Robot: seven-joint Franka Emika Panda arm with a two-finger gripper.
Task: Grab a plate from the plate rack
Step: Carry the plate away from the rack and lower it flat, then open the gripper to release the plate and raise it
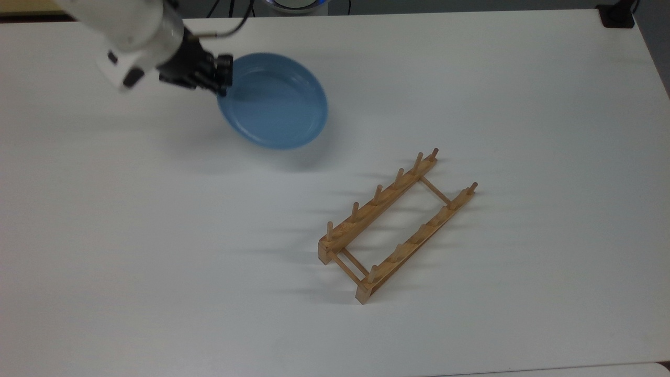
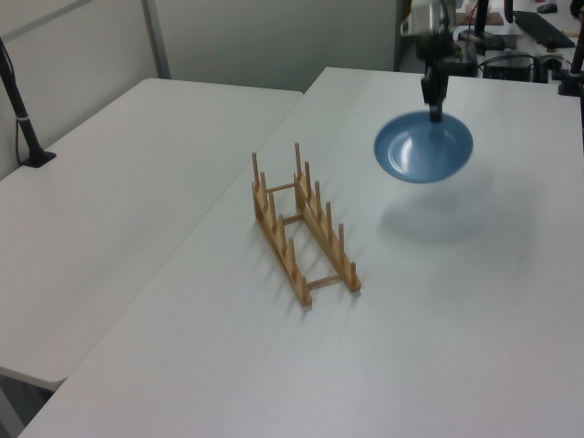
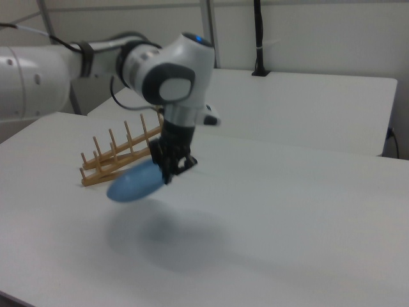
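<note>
We are pinching the plate (image 1: 273, 100) by its rim with the pincer (image 1: 222, 78), our fingers pressed onto the edge nearest the arm, so the plate is reaching out from the pincer towards the top view's right. It is hanging nearly flat, hollow side up, and we judge it to be clear of the white surface (image 1: 131, 251), since its shadow is falling apart from it in the left view. In the right view it is sloping down and away from the pincer. Nothing is lying in the plate. Farther from the pincer, well apart, the plate rack (image 1: 397, 225) is standing empty, its rails running diagonally and its pegs upright. We judge the pick done, with only a set-down possibly remaining.
</note>
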